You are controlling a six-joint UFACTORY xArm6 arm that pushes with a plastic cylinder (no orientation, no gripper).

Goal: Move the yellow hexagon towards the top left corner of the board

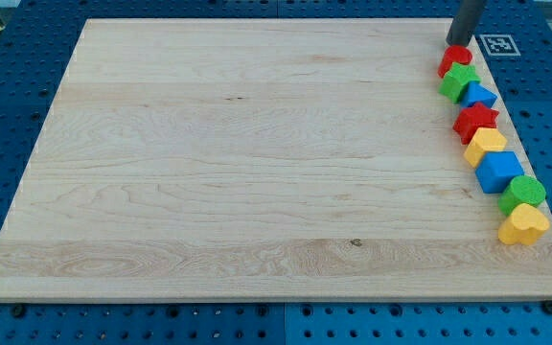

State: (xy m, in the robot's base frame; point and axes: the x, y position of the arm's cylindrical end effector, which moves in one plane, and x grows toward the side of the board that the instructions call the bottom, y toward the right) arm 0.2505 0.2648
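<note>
The wooden board (238,163) lies on a blue perforated bench (8,86), and all 8 blocks sit in a line down the board's right edge. From the view's top to its bottom they run: a red cylinder (455,58), a green block (459,81) of unclear shape, a small blue block (479,96), a red star (475,121), the yellow hexagon (485,147), a blue cube (499,172), a green cylinder (523,194) and a yellow heart (523,225). Neighbours touch or nearly touch all the way down.

The yellow hexagon sits about midway in that line — between the red star and the blue cube, at the far right, well apart from the top left corner.

The arm's end effector is a plain dark rod with nothing to open or close, and it holds nothing. My tip (459,42) stands at the view's top right, just above the red cylinder — contact I cannot tell. A black-and-white marker tag (497,44) lies beside it.
</note>
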